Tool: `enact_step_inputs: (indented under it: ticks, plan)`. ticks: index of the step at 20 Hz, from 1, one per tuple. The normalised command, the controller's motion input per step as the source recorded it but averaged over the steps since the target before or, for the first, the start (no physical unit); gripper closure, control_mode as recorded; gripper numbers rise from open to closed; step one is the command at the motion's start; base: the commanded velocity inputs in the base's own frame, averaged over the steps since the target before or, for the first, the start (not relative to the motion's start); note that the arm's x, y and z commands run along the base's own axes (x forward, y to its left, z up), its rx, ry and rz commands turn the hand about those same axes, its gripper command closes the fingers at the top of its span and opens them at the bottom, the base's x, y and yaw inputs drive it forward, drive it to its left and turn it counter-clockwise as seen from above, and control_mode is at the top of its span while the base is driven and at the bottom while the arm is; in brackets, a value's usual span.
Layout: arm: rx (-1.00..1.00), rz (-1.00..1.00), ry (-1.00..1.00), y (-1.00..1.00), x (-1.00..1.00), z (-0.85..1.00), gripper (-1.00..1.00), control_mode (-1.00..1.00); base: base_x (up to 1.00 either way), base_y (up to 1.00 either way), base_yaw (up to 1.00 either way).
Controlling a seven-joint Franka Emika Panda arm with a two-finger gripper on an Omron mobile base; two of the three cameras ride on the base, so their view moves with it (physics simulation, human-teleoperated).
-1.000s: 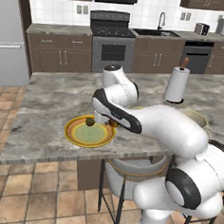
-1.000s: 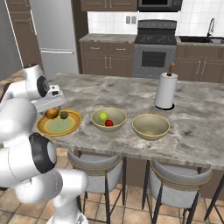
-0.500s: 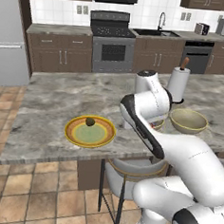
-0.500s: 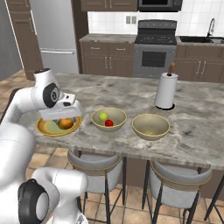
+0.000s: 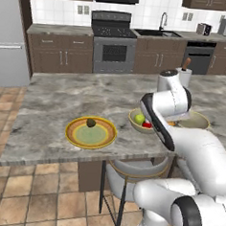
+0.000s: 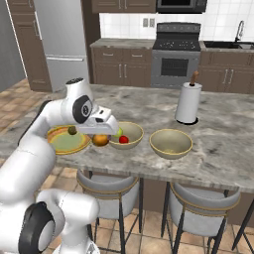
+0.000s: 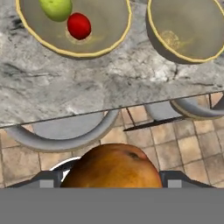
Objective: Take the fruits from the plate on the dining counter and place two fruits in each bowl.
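Note:
My gripper is shut on the orange fruit, which it holds above the dining counter near the front edge, in front of the bowls. In the hand view the orange fruit sits between the fingertips. The nearer bowl holds the red fruit and the yellow-green fruit. The second bowl is empty. The dark brownish-green fruit lies on the plate.
A paper towel roll stands behind the second bowl. Two stools stand under the counter's front edge. The stove and sink counter run along the back wall.
The arm has lifted the orange fruit off the plate and swung it right, toward the bowls. The dark fruit stays on the plate.

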Motion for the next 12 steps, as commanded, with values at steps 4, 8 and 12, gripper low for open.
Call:
enact_step_inputs:
  ticks: [4, 8, 12]
  plan:
    - [0.00, -0.23, 0.00, -1.00, 0.82, 0.03, 1.00, -1.00, 0.00, 0.00, 0.00]
    - [0.01, -0.19, 0.02, -1.00, 0.99, 0.00, 1.00, -1.00, 0.00, 0.00, 0.00]
    - [0.09, -0.06, 0.00, -1.00, 1.00, 0.00, 1.00, -1.00, 0.00, 0.00, 0.00]
